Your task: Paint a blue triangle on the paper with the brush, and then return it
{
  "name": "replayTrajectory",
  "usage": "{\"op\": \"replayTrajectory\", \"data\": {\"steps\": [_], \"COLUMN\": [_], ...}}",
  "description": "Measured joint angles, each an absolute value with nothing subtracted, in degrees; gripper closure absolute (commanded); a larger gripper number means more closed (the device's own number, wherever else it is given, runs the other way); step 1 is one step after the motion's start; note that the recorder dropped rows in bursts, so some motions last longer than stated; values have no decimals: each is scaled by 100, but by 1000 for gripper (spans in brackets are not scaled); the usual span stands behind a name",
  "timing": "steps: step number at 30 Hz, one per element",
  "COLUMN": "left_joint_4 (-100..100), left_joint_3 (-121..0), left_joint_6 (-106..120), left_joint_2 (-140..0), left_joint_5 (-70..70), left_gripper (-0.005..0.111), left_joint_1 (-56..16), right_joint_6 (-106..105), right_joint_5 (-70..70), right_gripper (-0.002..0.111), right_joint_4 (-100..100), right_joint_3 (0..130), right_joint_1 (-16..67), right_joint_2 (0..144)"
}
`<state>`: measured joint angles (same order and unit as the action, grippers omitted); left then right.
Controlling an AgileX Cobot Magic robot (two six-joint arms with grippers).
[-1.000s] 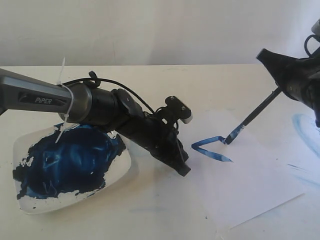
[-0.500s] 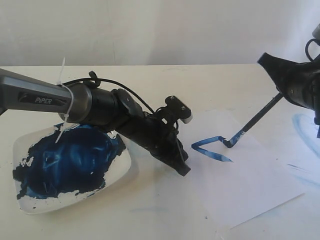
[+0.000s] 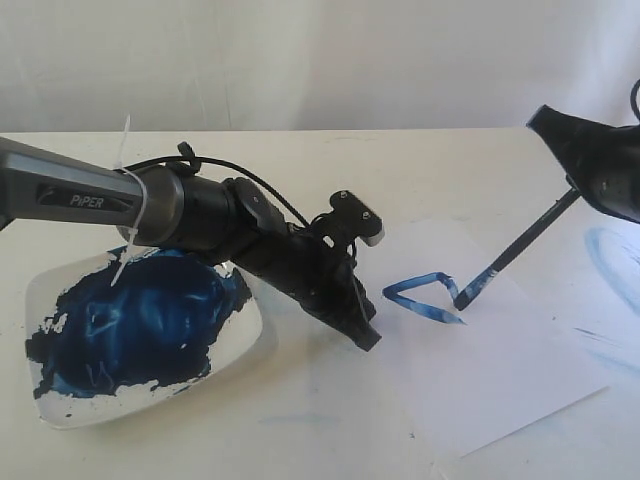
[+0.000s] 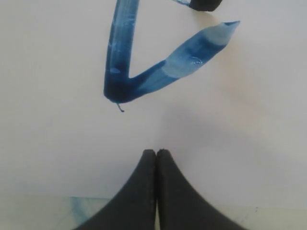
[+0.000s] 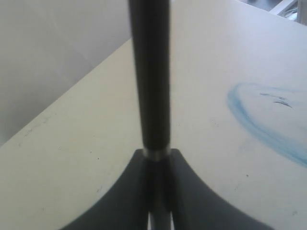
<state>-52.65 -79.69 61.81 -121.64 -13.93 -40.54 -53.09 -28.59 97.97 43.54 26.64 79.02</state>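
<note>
Your right end effector (image 5: 156,165) is clamped on the thin black-handled brush (image 3: 520,245), with its bristles touching the white sheet of paper (image 3: 500,370) at the open side of the streaky blue triangle (image 3: 412,283). Your left end effector (image 4: 156,158) is pinched closed and empty, near the triangle's corner.

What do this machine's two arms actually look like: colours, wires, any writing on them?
The left arm is a grey tube lettered PiPER, with a white zip tie and a thin black cable along it. Further out it turns black, carries a small silver-tipped camera, and ends in the left gripper, with tapered black fingers. The right gripper is black too.
</note>
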Motion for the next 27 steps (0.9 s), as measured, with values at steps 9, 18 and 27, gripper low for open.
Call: {"op": "replayTrajectory", "data": {"steps": [9,18,27], "left_joint_4": [-5265,-5265,-5265], "left_joint_3": [-7969,-7969,-7969], "left_joint_6": [6181,6181,6181], "left_joint_2": [-12164,-12164,-12164], "left_joint_5": [-1381,-1381,-1381], "left_gripper": [107,107,107], "left_joint_1": [-4054,-4054,-4054], "right_joint_6": [-5404,-5800,-5800], "right_joint_5": [-2721,-2711,-2564], "right_gripper": [108,108,108], "right_joint_4": [9922,10031,10031], "right_joint_3": [4346,4216,4170], "right_joint_1": [2664,2664,2664], "right_joint_2": [7842,7574,7536]}}
